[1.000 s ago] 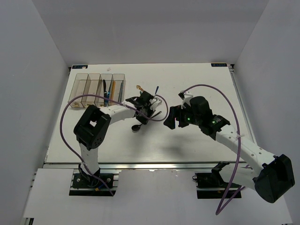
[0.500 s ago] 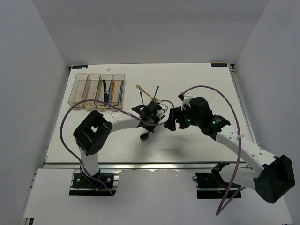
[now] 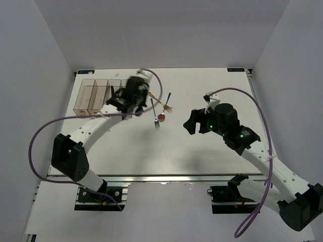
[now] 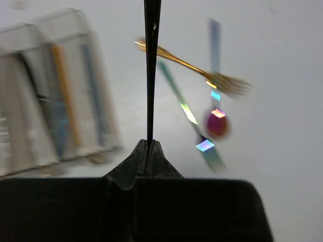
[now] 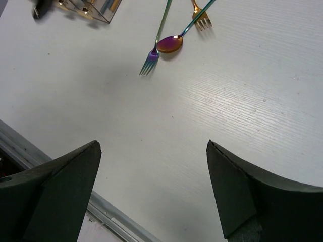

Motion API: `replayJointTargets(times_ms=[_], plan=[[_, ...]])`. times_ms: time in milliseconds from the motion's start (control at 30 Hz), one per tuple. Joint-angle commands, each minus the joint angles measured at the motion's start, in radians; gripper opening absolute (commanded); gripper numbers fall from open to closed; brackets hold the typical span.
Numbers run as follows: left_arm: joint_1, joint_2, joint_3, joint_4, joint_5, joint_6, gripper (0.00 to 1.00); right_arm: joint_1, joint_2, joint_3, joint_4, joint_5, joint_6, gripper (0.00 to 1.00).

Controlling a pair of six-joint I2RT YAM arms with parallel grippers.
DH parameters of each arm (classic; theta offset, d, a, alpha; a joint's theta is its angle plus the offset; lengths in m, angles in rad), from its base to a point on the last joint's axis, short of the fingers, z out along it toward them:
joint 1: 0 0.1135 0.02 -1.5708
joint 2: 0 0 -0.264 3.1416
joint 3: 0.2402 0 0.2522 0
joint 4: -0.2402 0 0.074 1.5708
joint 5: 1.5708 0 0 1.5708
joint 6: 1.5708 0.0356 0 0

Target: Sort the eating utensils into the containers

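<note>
My left gripper (image 4: 150, 143) is shut on a slim black utensil (image 4: 151, 75) that sticks straight out from the jaws; its thin shaft and rounded bowl show. In the top view this gripper (image 3: 135, 101) hangs by the right end of the containers (image 3: 96, 96), a row of clear brownish bins (image 4: 55, 106) with several utensils inside. A green fork (image 3: 155, 115), a spoon with a reddish bowl (image 3: 161, 117) and a gold fork (image 3: 168, 107) lie crossed on the table just right of it. My right gripper (image 5: 154, 143) is open and holds nothing, well above bare table (image 3: 191, 123).
The same fork (image 5: 151, 55), spoon (image 5: 170, 44) and gold fork (image 5: 202, 20) lie ahead of the right gripper. The table's metal front rail (image 5: 108, 219) runs below it. White walls close in the table on three sides.
My left gripper closed on the black utensil at mid-table, then swung up and left with it to the containers. The right arm drew back a little to the right.
</note>
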Motion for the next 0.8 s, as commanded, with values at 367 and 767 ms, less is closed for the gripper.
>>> replayJointTargets(times_ms=[367, 767], plan=[[0.665, 0.386, 0.396, 0.243, 0.319, 0.395, 0.0, -0.005, 0.047, 0.025, 0.018, -0.058, -0.033, 0.89], [0.728, 0.394, 0.195, 0.394, 0.345, 0.294, 0.0, -0.007, 0.088, 0.005, 0.056, -0.099, -0.035, 0.89]])
